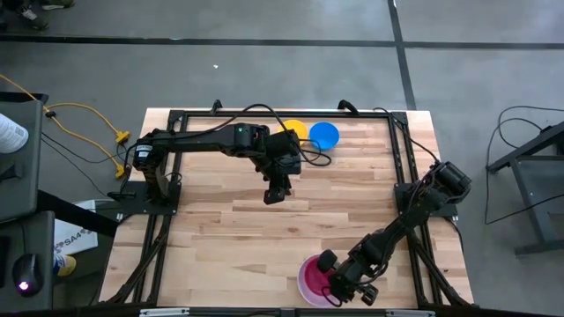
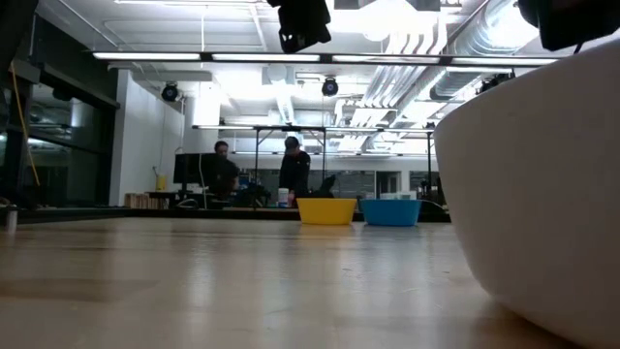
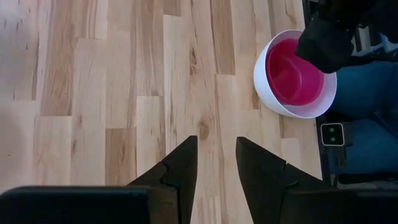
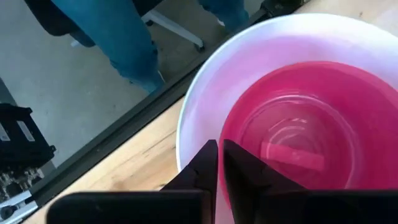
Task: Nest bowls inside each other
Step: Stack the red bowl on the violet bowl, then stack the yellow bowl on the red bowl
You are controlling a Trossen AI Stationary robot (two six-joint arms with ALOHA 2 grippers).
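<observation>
Overhead, we see the left gripper (image 1: 275, 195) hanging above the middle of the wooden bench (image 1: 220, 238), its jaws spread a little with bare planks showing between them in its own wrist view, holding nothing. Just beyond that arm, at the far edge of the bench, the yellow bowl (image 1: 294, 129) and the blue bowl (image 1: 324, 135) sit side by side, close enough that we cannot tell whether they touch from above; in the low view a small gap shows between them, and both stand upright. Farther right and at the near edge, the white bowl (image 1: 305, 283) stands upright with the pink bowl (image 1: 315, 276) nested inside it. The right gripper (image 1: 339, 291) is down at that pair, over the pink bowl's rim on the side nearest the bench edge. In the right wrist view its jaws stand nearly together, only a thin slit between them, right at the pink rim; we cannot tell whether they still pinch it. Beyond the bench, a person's blue trouser legs (image 4: 134, 43) show in that wrist view, and two people stand far back in the room.
</observation>
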